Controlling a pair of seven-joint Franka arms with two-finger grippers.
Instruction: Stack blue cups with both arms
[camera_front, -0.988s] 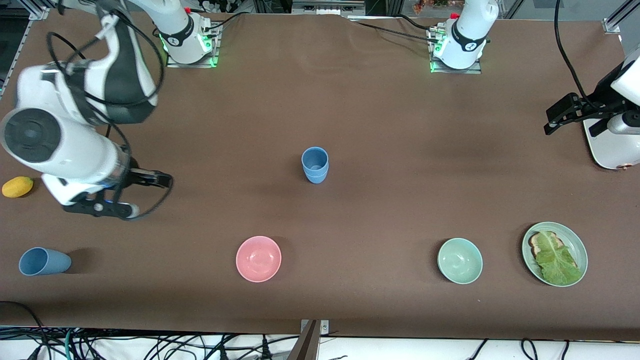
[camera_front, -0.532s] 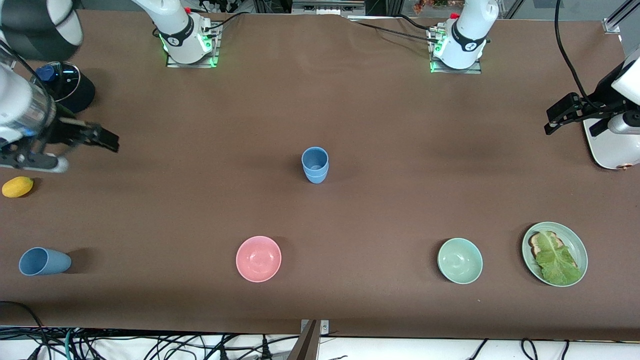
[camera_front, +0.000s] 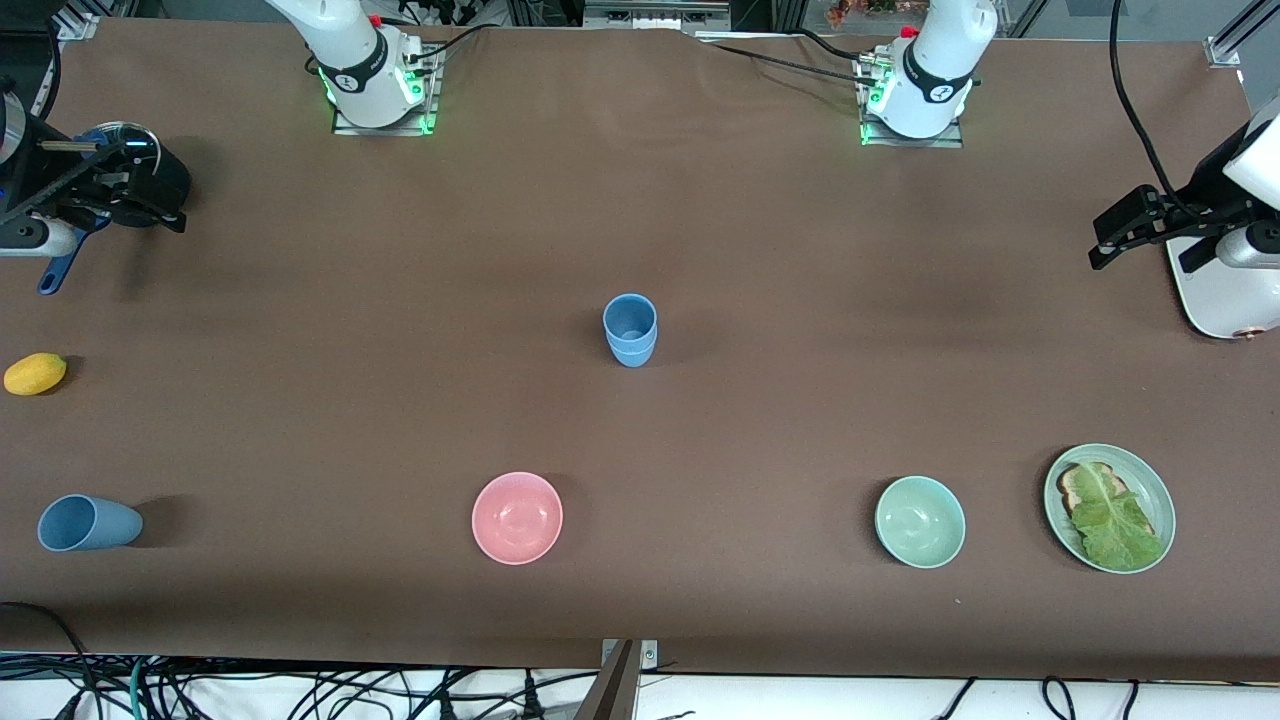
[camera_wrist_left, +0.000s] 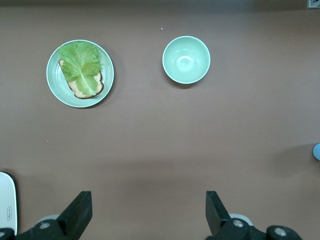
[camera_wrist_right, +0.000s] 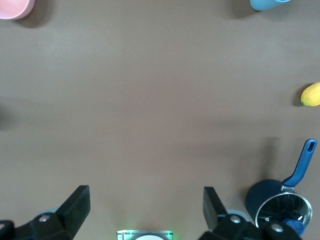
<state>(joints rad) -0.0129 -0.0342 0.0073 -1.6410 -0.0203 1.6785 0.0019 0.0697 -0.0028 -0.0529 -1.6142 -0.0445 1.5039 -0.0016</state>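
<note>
We see two blue cups nested upright (camera_front: 630, 330) at the middle of the table (camera_front: 800, 300), and a third blue cup (camera_front: 88, 523) lying on its side toward the right arm's end, near the front camera. The right gripper (camera_wrist_right: 145, 205) hangs over a blue saucepan (camera_wrist_right: 282, 200) at that end, jaws spread and holding nothing. The left gripper (camera_wrist_left: 148, 212) waits over bare table at the left arm's end, jaws spread too. A pink bowl (camera_front: 517, 517), a pale green bowl (camera_front: 920, 521) and a plate with toast and lettuce (camera_front: 1110, 508) sit along the near edge; a yellow fruit (camera_front: 35, 373) lies near the saucepan. We can read no writing.
</note>
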